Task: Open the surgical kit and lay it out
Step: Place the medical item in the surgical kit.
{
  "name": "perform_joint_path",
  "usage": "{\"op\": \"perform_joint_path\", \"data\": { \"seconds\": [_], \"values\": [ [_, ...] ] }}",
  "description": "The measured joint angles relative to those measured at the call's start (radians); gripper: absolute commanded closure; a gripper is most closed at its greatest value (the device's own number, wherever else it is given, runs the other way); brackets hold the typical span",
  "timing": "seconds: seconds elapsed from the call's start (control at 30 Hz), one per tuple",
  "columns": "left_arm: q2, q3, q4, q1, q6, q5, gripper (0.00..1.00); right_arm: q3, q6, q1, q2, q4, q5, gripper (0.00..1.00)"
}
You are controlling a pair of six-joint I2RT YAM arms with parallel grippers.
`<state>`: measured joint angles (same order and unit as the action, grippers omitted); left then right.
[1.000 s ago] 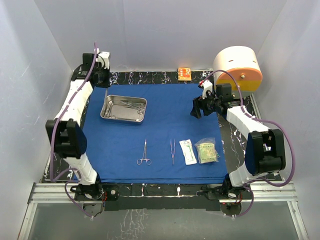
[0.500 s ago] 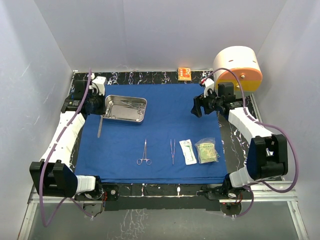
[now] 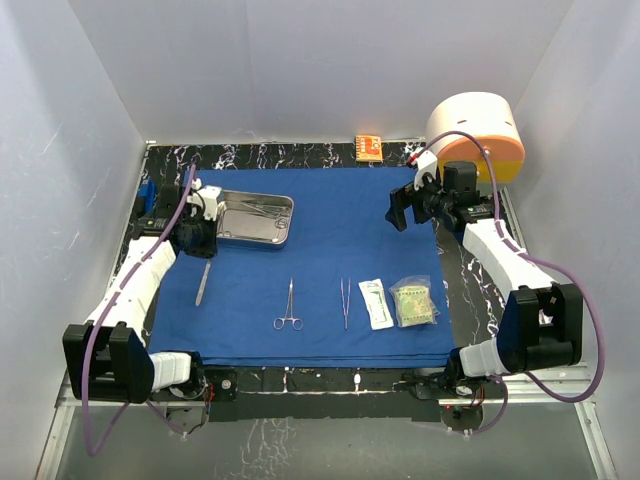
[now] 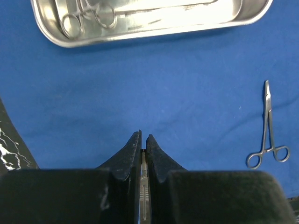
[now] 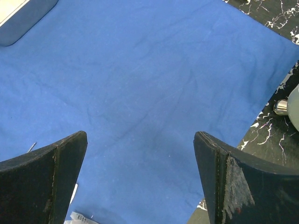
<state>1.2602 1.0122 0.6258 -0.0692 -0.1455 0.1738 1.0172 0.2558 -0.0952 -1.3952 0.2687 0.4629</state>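
Note:
The surgical kit's royal-blue cloth [image 3: 330,225] lies spread flat. At its far left stands the steel tray [image 3: 226,233], with ring-handled instruments [image 4: 88,11] inside. My left gripper [image 3: 206,256] hovers just near of the tray [image 4: 140,36], shut on a slim flat metal instrument [image 4: 143,186] that points down at the cloth [image 3: 202,285]. Ring-handled forceps [image 3: 288,306], tweezers [image 3: 345,302], a white packet [image 3: 376,303] and a green packet [image 3: 413,302] lie in a row near the front. My right gripper [image 3: 403,210] hangs open over the cloth's right part [image 5: 140,140], holding nothing.
A small orange box [image 3: 368,148] sits at the back edge. A big cream-and-orange cylinder [image 3: 478,133] stands at the back right, just behind the right arm. Black marbled tabletop [image 5: 275,126] shows beyond the cloth's right edge. White walls enclose the table.
My left arm has swung from the tray's far-left side to just near it, lowering the held instrument toward the cloth. The right jaws have spread wider.

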Motion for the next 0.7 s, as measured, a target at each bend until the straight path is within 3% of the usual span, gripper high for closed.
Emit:
{"op": "perform_joint_path", "data": {
  "seconds": [0.27, 0.7],
  "values": [
    [0.009, -0.08, -0.011, 0.0, 0.005, -0.02, 1.0, -0.015, -0.001, 0.012, 0.0, -0.014, -0.005, 0.02],
    [0.2, -0.082, -0.108, 0.009, 0.064, -0.082, 1.0, -0.021, -0.011, 0.012, 0.0, -0.018, 0.0, 0.02]
  ]
}}
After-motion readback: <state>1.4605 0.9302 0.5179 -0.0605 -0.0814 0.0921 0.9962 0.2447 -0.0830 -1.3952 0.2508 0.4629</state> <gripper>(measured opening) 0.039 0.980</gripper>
